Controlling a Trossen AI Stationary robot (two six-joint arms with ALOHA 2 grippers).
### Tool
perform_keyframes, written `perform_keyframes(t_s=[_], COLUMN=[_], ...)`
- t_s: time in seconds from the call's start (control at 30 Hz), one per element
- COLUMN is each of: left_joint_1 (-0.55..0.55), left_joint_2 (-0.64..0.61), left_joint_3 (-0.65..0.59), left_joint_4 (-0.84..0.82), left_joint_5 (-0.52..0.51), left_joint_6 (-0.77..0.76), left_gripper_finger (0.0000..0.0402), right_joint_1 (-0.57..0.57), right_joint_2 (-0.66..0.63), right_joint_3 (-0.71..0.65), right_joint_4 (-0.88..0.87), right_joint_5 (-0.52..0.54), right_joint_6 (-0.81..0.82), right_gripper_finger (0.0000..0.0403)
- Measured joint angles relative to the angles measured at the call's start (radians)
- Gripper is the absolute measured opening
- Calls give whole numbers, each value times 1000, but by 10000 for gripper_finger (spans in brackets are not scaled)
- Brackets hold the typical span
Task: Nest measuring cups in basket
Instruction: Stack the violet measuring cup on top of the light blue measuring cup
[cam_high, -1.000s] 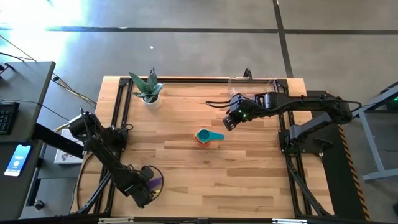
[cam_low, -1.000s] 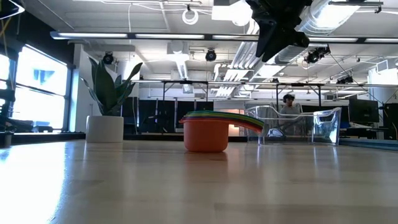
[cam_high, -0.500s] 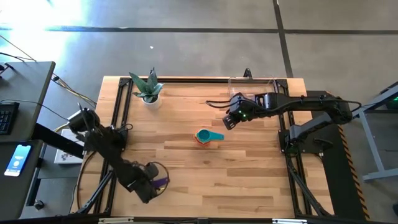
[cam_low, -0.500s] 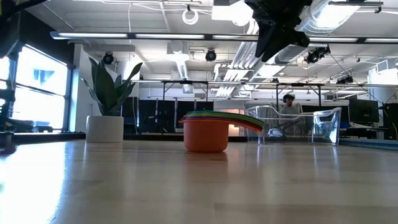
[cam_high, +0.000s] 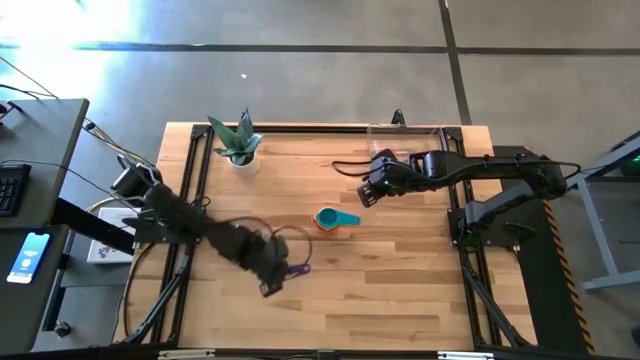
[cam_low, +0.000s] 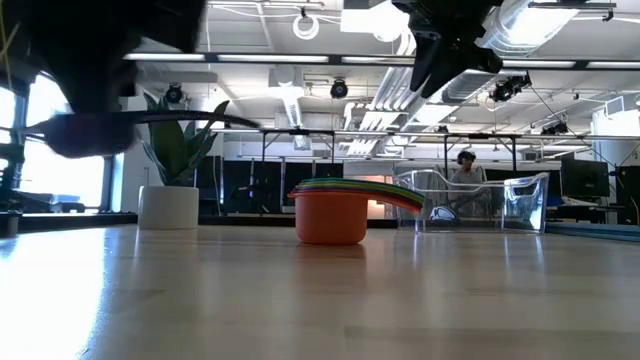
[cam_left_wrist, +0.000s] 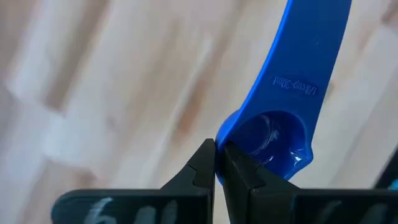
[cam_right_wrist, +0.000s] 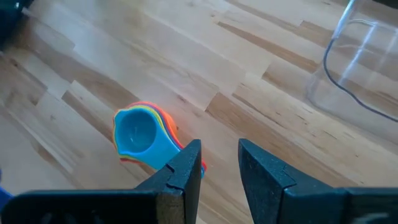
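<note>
plant pot (cam_high: 240, 158) (far corner) well apart from basket (cam_high: 405, 140)

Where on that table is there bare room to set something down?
The near right corner of the table is bare wood, as is the strip between the plant pot and the right gripper. Mid-table is crowded: the stacked cups and the left gripper.
</note>
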Motion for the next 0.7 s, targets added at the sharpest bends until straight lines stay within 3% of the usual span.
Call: perform_keyframes(t_s=[0.3,0.7], left_joint_1=[243,494], left_joint_2=[0,0], left_joint_3=[77,140], left_joint_4=[2,109], left_joint_5=[-7,3], left_joint_6=[338,624], left_gripper_finger=[4,4], right_joint_1=[-20,-123], right_joint_2=[0,0], right_joint_3=[0,0], right_joint_4=[-6,-3], right_joint_5=[15,90], right_joint_6=[53,50], right_gripper_finger=[98,98])
